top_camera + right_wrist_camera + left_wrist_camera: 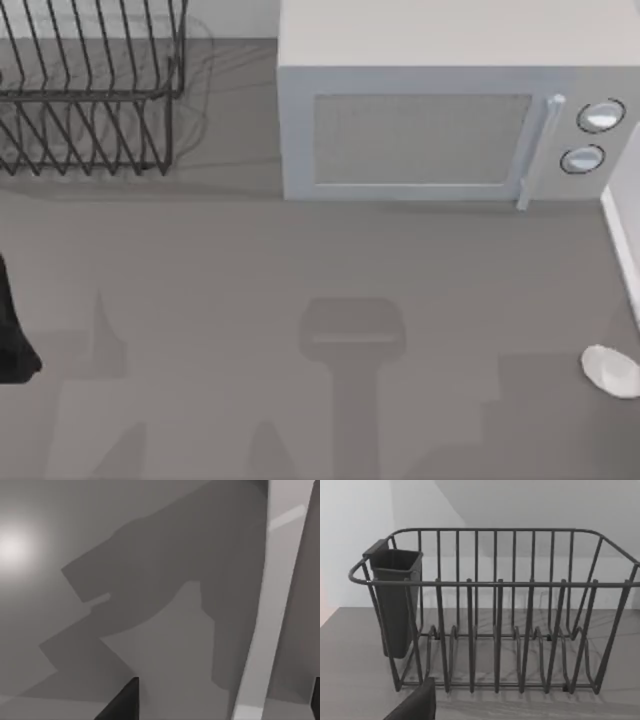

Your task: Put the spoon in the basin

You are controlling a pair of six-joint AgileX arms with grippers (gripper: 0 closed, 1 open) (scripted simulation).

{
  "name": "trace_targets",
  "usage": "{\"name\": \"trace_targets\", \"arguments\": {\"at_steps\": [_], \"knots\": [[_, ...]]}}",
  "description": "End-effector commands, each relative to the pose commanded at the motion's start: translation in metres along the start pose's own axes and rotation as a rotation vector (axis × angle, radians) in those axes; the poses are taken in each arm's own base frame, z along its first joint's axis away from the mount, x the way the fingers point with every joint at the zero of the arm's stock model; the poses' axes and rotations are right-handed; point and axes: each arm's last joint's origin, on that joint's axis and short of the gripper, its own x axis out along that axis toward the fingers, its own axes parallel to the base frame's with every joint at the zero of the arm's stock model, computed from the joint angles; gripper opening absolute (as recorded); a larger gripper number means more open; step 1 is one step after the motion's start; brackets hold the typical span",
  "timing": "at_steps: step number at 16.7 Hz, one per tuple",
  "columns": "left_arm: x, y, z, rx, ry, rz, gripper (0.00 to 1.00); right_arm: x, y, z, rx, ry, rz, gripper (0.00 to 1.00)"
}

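While the left arm sits parked at the tabletop's left edge, a dark tip of the left end effector juts toward the wire dish rack with its dark cup, and I cannot tell its state. Two dark fingertips of the right end effector stand well apart, released, on either side of the spoon's pale handle. The spoon lies at the right edge, below the microwave and its two silver knobs.
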Motion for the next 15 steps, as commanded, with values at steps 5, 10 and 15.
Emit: {"name": "trace_targets", "arguments": {"at_steps": [5,10,15], "knots": [[0.0,0.0,0.0,0.0,0.0,0.0,1.0,0.0,0.0,0.0,0.0,0.0,0.0,0.0],[0.0,0.0,0.0,0.0,0.0,0.0,1.0,-0.031,-0.003,0.002,0.03,-0.013,-0.006,0.0],[0.0,0.0,0.0,0.0,0.0,0.0,1.0,-0.079,-0.004,0.002,0.026,0.003,0.026,0.0]]}}
